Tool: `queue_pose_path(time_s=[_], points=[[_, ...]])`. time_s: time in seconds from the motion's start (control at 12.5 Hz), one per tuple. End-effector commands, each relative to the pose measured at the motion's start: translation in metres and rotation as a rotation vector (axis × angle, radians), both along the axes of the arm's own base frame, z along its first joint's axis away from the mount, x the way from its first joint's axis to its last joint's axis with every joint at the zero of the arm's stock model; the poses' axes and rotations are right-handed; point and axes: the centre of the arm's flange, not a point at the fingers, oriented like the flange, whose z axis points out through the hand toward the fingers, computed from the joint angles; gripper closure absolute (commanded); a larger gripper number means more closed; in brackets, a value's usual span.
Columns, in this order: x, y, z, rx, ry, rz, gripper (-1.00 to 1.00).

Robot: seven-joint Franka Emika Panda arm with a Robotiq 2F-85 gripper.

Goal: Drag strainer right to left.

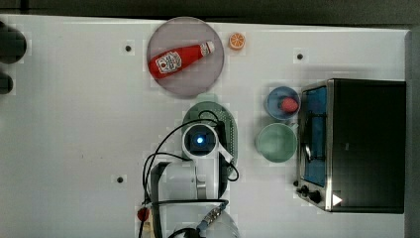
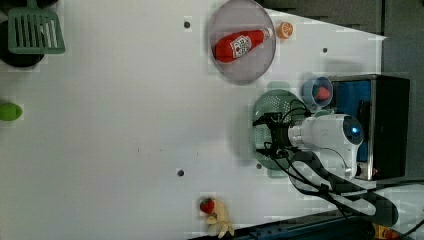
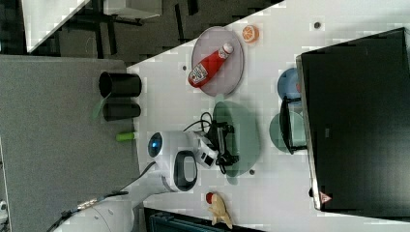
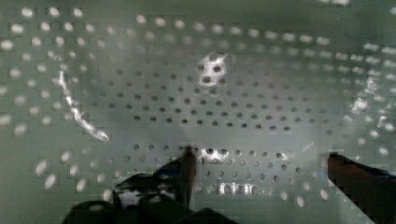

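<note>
One strainer [image 1: 225, 119], pale mint green and oval, is lying on the white table [image 1: 74, 124] just below the grey plate [image 1: 185, 79] in the top view and left of the two bowls. One ketchup bottle [image 1: 179, 58] is resting on that plate, with one orange half [image 1: 237, 41] just beside the plate's rim. Two bowls are sitting between the strainer and the one black toaster oven [image 1: 366, 144]: a blue bowl [image 1: 277, 99] holding a red item, and a plain green bowl [image 1: 276, 143].

The arm is hanging directly over the strainer and is covering most of it in the top view; only the rim on the top view's right and the upper handle are showing. In the wrist view the gripper [image 4: 261, 163] is sitting down inside the strainer [image 4: 210, 93], its two fingers [image 4: 187, 168] spread wide apart close above the perforated floor and closing on nothing. Contact with the floor cannot be told.

In the left view a green spatula [image 2: 35, 32] and a lime-coloured item [image 2: 10, 111] are lying at the far left edge, and a strawberry [image 2: 206, 205] is sitting near the lower edge. Broad bare table is lying to the top view's left of the strainer.
</note>
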Motion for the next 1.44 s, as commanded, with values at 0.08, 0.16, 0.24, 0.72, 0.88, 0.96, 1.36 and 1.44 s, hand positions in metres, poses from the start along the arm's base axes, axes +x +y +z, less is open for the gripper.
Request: queue_pose_path(time_s=[0.08,0.16,0.24,0.72,0.88,0.96,1.36,1.44], points=[[0.013,0.033,0.025,0.018,-0.057,-0.046,-1.00],[0.011,0.041,0.024,0.022,-0.050,-0.033,-1.00],[0.010,0.050,0.024,0.028,-0.049,-0.023,-1.00],[0.004,0.102,0.027,0.079,-0.028,-0.031,-1.00],[0.004,0.122,0.028,0.093,-0.014,-0.029,-1.00],[0.004,0.132,0.028,0.100,-0.007,-0.026,-1.00],[0.008,0.183,0.030,0.154,0.003,-0.064,-1.00],[0.009,0.193,0.030,0.162,0.007,-0.090,-1.00]])
